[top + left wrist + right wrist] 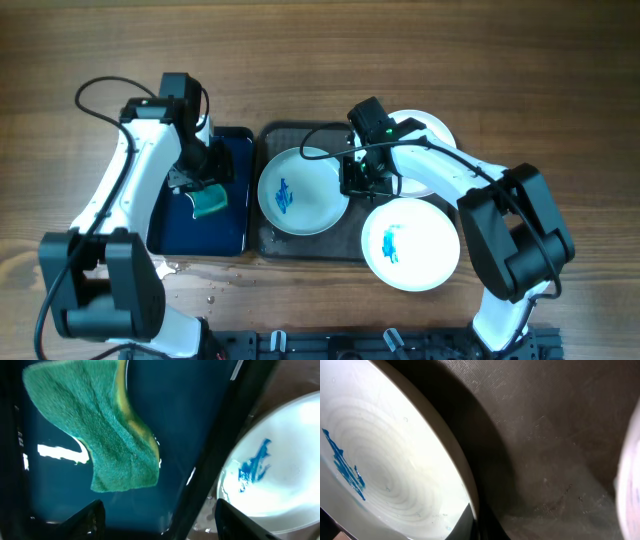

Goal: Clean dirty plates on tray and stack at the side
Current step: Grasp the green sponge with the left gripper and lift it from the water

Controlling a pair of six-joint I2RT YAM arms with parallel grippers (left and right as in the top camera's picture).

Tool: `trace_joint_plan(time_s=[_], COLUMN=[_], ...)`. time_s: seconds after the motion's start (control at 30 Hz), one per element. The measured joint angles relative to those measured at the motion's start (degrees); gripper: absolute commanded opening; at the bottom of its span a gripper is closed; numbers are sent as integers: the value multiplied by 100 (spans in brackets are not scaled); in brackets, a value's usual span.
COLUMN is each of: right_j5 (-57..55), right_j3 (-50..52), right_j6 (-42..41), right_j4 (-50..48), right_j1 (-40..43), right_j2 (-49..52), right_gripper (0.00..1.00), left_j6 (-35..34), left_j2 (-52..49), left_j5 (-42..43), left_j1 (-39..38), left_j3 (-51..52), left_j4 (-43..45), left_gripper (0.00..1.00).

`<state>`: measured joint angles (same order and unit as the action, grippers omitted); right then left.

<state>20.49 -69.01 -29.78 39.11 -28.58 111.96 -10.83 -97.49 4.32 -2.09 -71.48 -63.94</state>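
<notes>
Progress: pretty much nil, judging by the blue smears. Still dirty: plate (300, 190) sitting on the dark tray (270, 240), blue streak right across its middle. Same story for the second plate (410, 243), hanging off the tray's front edge onto the table (560, 80), blue blotch not wiped. Third plate (432, 128) up behind the right arm (450, 170), looks white but mostly hidden, so can't call it clean or the start of a stack.

Green sponge (95, 435) lying loose in the blue basin (225, 235), just left of the tray. Left gripper (159, 517) hovering over it, fingers spread wide, holding nothing. Right gripper (362, 176) down at the right rim of the tray plate. Can't tell whether clamped on the rim or just parked beside it.

Left to do, as a guess: grab sponge, scrub both smears, then stack everything at the side. So basically the whole job.
</notes>
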Motion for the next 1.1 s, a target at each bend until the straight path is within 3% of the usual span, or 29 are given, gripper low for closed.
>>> trace_joint_plan(time_s=[0.27, 0.5, 0.57, 0.6, 0.63, 0.7, 0.77, 0.83, 0.87, 0.9, 1.1], right_j5=[0, -2, 0, -2, -2, -2, -2, -2, -2, 0, 0], right_j3=[0, 0, 0, 0, 0, 0, 0, 0, 0, 0, 0], right_j6=[0, 0, 0, 0, 0, 0, 0, 0, 0, 0, 0], right_j4=[2, -7, -11, -11, -13, -13, -9, 2, 20, 39, 48], right_j1=[0, 0, 0, 0, 0, 0, 0, 0, 0, 0, 0], right_j2=[0, 0, 0, 0, 0, 0, 0, 0, 0, 0, 0], right_gripper=[4, 4, 4, 4, 4, 4, 4, 4, 4, 4, 4], left_j6=[-374, -365, -363, -369, -348, -319, -334, -345, -332, -323, -341], left_j2=[-223, -699, -850, -907, -979, -1049, -1058, -1058, -1058, -1058, -1062], left_j5=[-247, -140, -22, 4, 0, -11, -2, 11, 9, 11, 223], left_j1=[706, 896, 769, 715, 645, 586, 538, 498, 492, 483, 481], left_j3=[42, 42, 42, 42, 42, 42, 42, 42, 42, 42, 42], left_j4=[339, 811, 990, 1045, 1102, 1156, 1176, 1176, 1174, 1174, 1176], left_gripper=[66, 69, 57, 37, 30, 36, 20, 15, 36, 6, 4])
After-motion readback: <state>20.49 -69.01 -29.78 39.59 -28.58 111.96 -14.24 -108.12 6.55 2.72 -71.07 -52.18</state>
